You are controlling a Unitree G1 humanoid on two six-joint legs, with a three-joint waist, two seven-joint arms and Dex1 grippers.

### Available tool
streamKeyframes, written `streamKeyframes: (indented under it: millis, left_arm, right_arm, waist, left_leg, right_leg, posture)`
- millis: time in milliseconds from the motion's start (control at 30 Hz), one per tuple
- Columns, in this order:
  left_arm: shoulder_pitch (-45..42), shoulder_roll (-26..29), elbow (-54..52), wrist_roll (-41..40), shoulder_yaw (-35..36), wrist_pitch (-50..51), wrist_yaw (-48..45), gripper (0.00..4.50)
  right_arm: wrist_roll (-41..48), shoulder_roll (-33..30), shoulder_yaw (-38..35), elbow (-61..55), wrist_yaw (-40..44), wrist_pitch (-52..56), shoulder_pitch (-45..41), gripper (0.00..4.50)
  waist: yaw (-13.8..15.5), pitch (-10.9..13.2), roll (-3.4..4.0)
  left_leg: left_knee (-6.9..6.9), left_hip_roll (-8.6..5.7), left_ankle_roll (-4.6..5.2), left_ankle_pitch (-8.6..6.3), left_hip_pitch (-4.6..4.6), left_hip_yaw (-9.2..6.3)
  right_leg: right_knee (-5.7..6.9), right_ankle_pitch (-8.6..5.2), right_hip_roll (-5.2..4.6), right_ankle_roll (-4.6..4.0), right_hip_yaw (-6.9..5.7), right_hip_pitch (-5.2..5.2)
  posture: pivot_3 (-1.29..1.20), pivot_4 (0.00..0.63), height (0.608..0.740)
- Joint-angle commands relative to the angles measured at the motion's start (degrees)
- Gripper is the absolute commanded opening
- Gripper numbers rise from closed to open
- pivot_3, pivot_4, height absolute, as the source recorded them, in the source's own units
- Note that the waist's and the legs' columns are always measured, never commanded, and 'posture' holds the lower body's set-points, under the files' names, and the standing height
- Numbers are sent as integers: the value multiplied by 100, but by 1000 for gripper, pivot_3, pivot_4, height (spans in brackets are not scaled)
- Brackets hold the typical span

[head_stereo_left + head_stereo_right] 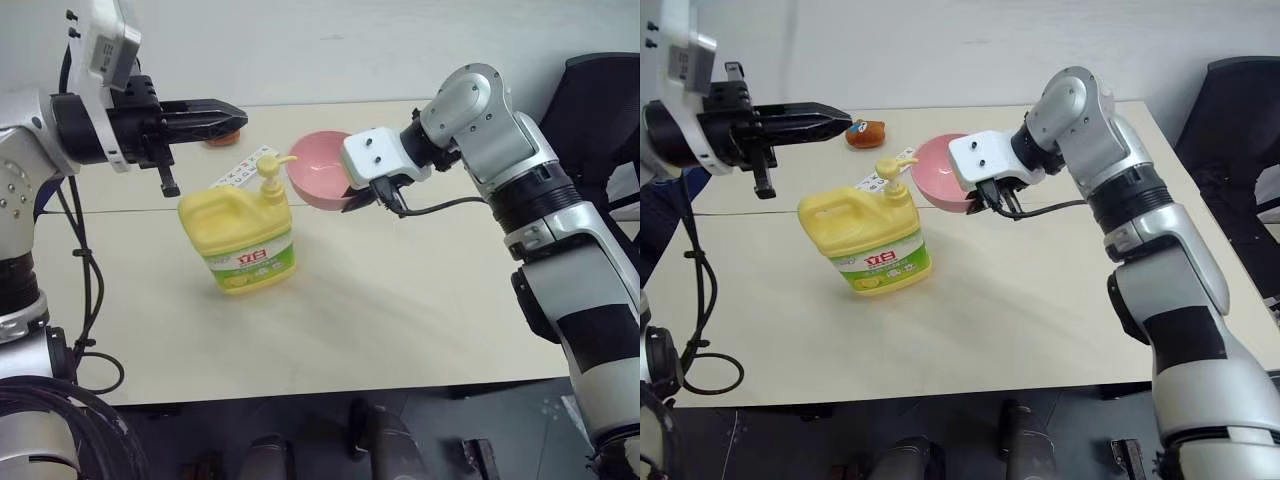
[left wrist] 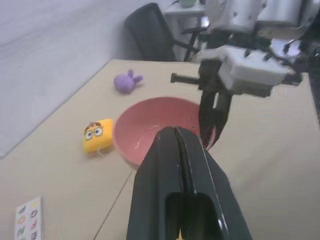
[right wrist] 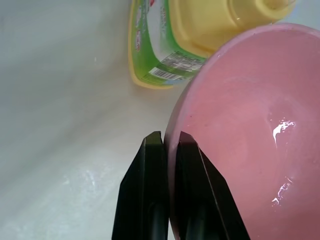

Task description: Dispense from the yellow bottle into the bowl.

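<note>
Head view: the yellow bottle [image 1: 240, 231] stands upright mid-table [image 1: 400, 320]; the bowl [image 1: 318, 183] is lifted near the far edge, beside its pump.
Left wrist view: left gripper [image 2: 174, 131] fingers pressed together, empty, pointing toward the bowl.
Right wrist view: right gripper [image 3: 169, 139] pinches the bowl's rim.

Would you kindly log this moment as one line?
left gripper: shut, empty, above bottle | right gripper: shut on bowl rim | bowl beside pump, tilted
</note>
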Motion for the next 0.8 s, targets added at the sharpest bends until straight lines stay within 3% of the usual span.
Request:
streamKeyframes:
  millis: [33, 367, 800]
  left_arm:
    - [-275, -222, 546, 510, -412, -596, -75, 13]
    - [-453, -770, 1264, 955, -659, -1311, -269, 13]
    - [-177, -670, 1016, 1063, -610, -1385, -396, 13]
  right_arm:
    - [-64, 137, -226, 327, -45, -265, -335, 0]
    - [-241, 331, -341, 802, -98, -480, -541, 0]
    - [-216, 448, -568, 781, -6, -370, -558, 0]
  waist:
    - [4, 0, 0]
    - [-35, 0, 0]
    - [-35, 0, 0]
  left_leg:
    - [2, -1, 0, 0, -1, 0]
    - [3, 2, 0, 0, -19, 0]
    - [5, 2, 0, 0, -17, -1]
  right_leg:
    - [1, 0, -1, 0, -1, 0]
    - [-1, 0, 2, 0, -5, -14]
    - [3, 0, 0, 1, -4, -14]
  posture:
    - [0, 150, 740]
    - [0, 150, 740]
    - [0, 150, 740]
